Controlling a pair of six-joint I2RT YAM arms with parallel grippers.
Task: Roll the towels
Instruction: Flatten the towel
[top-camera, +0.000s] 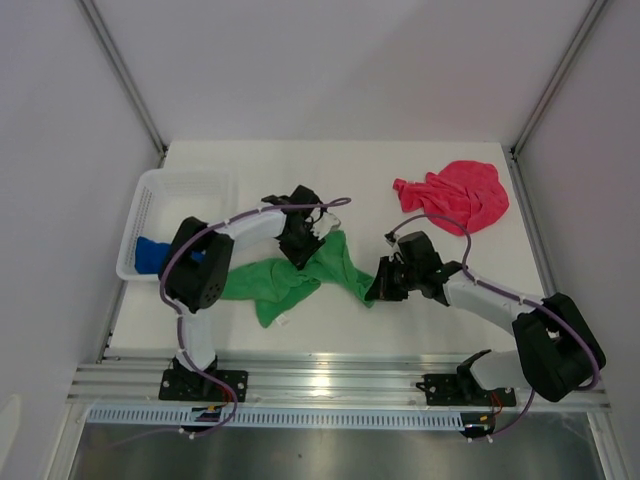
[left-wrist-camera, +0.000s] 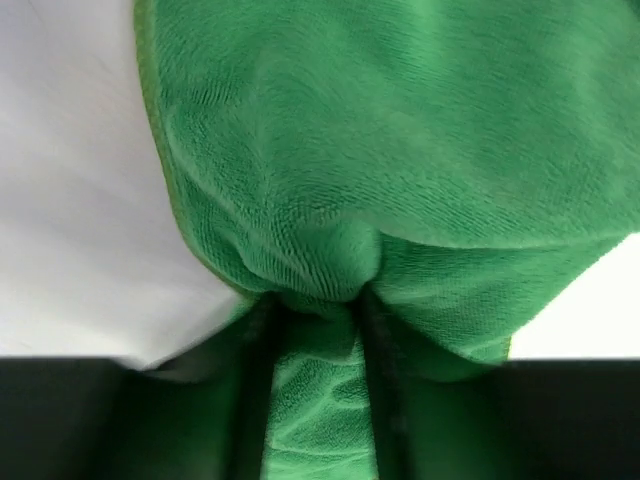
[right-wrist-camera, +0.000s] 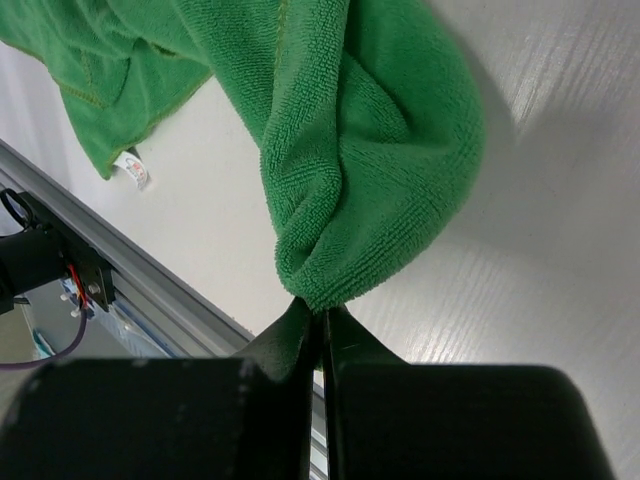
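Across the worktop (top-camera: 300, 165) middle, taking hold of the green towel (top-camera: 290, 280) from two sides: left claw closing at its 12 o'clock edge, its 3 o'clock corner pinched by the right claw (top-camera: 378, 288), likely to spread it flat before rolling.

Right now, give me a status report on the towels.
Left gripper closing and right gripper shut on green towel, unrolled. Pink towel crumpled far right; blue towel in basket. Nothing in the way.
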